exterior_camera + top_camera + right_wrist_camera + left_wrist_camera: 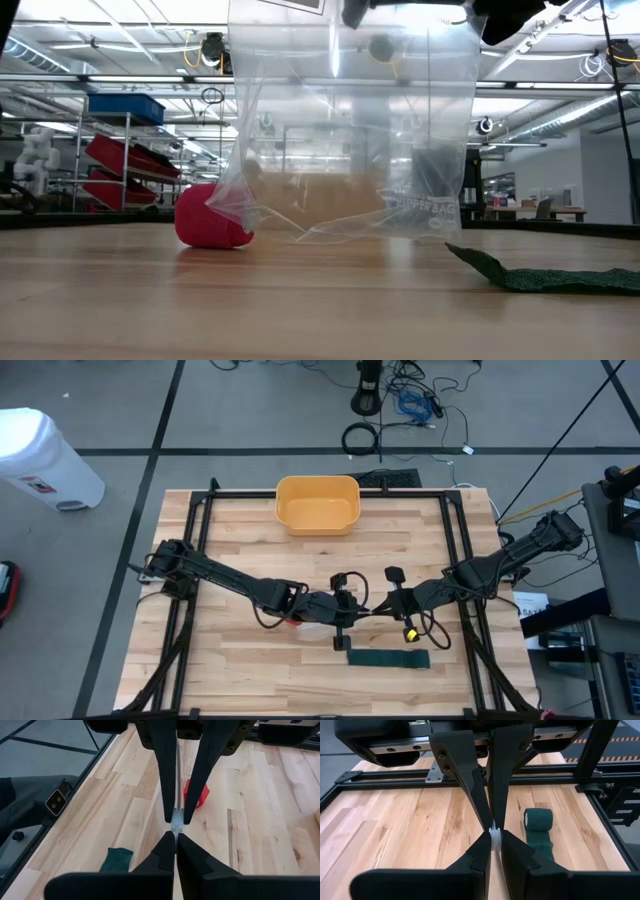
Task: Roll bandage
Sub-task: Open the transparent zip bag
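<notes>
A clear plastic bag [350,120] hangs in the middle of the table, held up by its top edge between both grippers. Its bottom [330,232] rests on the wood. My left gripper [494,840] and my right gripper [175,836] meet tip to tip above the table, each shut on the bag's top edge. A red bandage roll [210,220] lies on the table by the bag's lower corner; whether it is inside the bag cannot be told. A green bandage [388,658], partly unrolled, lies flat near the front edge, its rolled end [538,819] to one side. My left gripper pinches the bag's top edge [494,831] between its two fingers, at their free ends. The fingers slant down from the table's left. The bag hangs below, its bottom on the table. My right gripper pinches the same top edge [176,825] between its two fingertips, right against the left gripper's tips. It slants down from the table's right. The plastic hangs slack beneath it.
A yellow bowl [317,503] stands at the table's far edge, in the middle. A black metal frame [200,510] runs around the tabletop. Bare wood lies behind and in front of the arms.
</notes>
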`<action>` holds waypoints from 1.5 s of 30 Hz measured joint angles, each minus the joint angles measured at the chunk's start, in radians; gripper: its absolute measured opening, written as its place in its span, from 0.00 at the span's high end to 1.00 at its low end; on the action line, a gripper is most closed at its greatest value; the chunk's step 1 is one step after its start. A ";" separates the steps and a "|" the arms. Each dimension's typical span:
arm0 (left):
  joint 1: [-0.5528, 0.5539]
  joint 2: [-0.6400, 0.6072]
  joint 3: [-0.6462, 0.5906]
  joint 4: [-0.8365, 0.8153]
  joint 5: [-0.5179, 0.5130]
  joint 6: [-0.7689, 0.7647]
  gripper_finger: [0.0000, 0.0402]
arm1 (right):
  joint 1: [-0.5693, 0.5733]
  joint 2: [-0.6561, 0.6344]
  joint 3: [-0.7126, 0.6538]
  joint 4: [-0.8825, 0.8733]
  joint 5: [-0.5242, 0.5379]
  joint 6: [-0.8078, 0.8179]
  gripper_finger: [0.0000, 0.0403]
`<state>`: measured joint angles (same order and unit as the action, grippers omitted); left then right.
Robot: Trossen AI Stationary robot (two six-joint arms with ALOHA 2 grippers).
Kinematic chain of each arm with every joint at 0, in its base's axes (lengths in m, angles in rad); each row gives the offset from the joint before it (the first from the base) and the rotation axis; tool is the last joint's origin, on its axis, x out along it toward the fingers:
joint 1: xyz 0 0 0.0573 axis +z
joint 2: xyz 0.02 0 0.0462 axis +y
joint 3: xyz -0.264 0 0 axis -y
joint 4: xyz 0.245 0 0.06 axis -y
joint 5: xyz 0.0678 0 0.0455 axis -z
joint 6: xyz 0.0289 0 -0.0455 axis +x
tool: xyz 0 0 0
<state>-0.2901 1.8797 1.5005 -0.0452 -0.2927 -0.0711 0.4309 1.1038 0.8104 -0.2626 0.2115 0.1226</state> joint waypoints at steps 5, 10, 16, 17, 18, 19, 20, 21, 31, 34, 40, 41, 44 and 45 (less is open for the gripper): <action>0.000 0.000 0.000 -0.002 -0.001 0.000 0.90 | 0.000 0.000 0.000 0.000 0.001 0.000 1.00; 0.000 0.000 0.001 -0.018 -0.006 0.000 0.90 | 0.000 0.000 0.000 -0.001 0.002 0.000 1.00; 0.000 0.000 0.001 -0.022 -0.006 0.000 0.90 | 0.000 0.000 0.000 -0.003 0.002 0.000 1.00; 0.000 0.000 0.001 -0.023 -0.006 0.000 0.90 | 0.000 0.000 0.000 -0.003 0.002 0.000 1.00; 0.000 0.000 0.001 -0.024 -0.006 0.000 0.90 | 0.000 0.000 0.000 -0.003 0.002 0.000 1.00; 0.000 0.000 0.001 -0.024 -0.006 0.000 0.90 | 0.000 0.000 0.000 -0.003 0.002 0.000 1.00; 0.000 0.000 0.001 -0.025 -0.006 0.000 0.90 | 0.000 0.000 0.000 -0.003 0.002 0.000 1.00; 0.000 0.000 0.001 -0.027 -0.006 0.000 0.90 | 0.000 0.000 0.000 -0.003 0.002 0.000 1.00; -0.006 -0.017 0.001 -0.081 -0.009 -0.020 0.90 | 0.000 0.000 0.000 -0.002 0.002 0.000 1.00; -0.011 -0.026 0.001 -0.099 -0.011 -0.020 0.90 | 0.000 0.000 0.000 -0.002 0.000 0.000 1.00; -0.019 -0.043 0.001 -0.156 -0.034 -0.029 0.90 | 0.000 0.000 0.000 -0.002 0.002 0.000 1.00; -0.021 -0.047 0.001 -0.164 -0.036 -0.029 0.90 | 0.000 0.000 0.000 -0.002 0.002 0.001 1.00; -0.026 -0.050 0.001 -0.171 -0.041 -0.029 0.90 | 0.000 0.000 0.000 -0.002 0.001 0.003 1.00; -0.028 -0.050 0.001 -0.178 -0.042 -0.029 0.90 | 0.000 0.000 0.000 -0.002 -0.001 0.004 1.00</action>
<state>-0.3184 1.8297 1.5013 -0.2236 -0.3349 -0.1001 0.4313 1.1038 0.8104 -0.2649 0.2106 0.1263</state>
